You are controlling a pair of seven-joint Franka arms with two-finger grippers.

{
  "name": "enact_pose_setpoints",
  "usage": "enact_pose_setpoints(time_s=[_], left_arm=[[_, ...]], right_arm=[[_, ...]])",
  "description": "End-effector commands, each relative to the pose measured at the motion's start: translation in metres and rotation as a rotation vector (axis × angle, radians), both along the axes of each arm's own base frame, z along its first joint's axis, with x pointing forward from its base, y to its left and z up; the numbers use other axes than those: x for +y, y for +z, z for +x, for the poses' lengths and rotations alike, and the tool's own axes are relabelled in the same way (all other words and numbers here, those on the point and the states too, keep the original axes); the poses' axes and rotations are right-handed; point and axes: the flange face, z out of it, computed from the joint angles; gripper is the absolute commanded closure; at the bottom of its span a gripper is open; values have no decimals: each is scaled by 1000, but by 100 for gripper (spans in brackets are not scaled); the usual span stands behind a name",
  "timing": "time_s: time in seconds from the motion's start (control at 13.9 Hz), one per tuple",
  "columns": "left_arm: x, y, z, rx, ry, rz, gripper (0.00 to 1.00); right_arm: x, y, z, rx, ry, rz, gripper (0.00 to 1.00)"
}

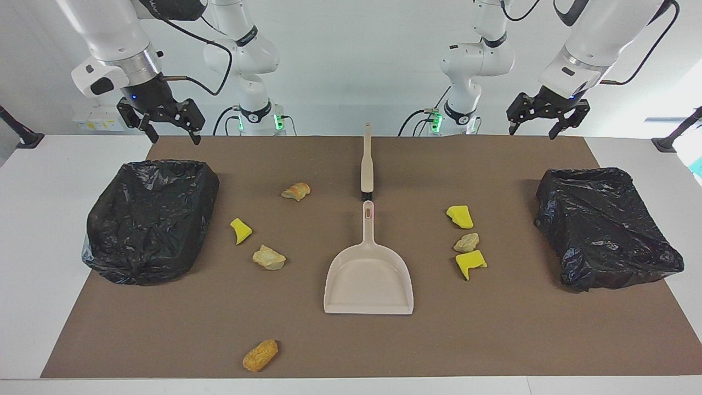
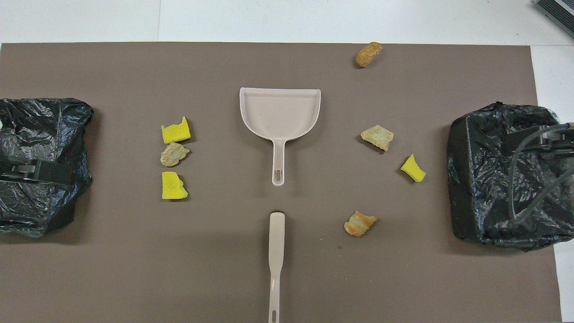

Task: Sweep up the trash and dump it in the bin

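Hovering at the top corners of the facing view, my left end effector (image 1: 540,125) and right end effector (image 1: 164,127) both gape wide, holding nothing. Seven trash bits (image 1: 459,216) lie scattered mid-frame either side of the dustpan (image 1: 368,280). The brush (image 1: 366,164) lies end-on to the dustpan handle, so a careless grab could knock both askew; the lump (image 1: 260,355) at bottom edge may roll off the counter (image 1: 33,230).

Both views are bright and evenly lit from above. The crumpled black plastic bin liners (image 1: 151,219) carry small white glints. The beige plastic dustpan (image 2: 280,112) casts only a faint, soft shadow. Focus is sharp throughout.
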Motion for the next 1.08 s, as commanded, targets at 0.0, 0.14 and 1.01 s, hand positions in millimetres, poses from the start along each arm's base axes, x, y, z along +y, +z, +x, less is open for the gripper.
enact_pose_setpoints(time_s=[0.0, 0.14, 1.01], left_arm=[[-36, -3, -24, -14, -5, -9, 0], [-65, -4, -41, -12, -34, -6, 0], [-197, -102, -135, 11, -13, 2, 0]], right_arm=[[3, -1, -4, -4, -2, 15, 0], [4, -1, -4, -1, 0, 15, 0], [5, -2, -6, 2, 3, 14, 0]])
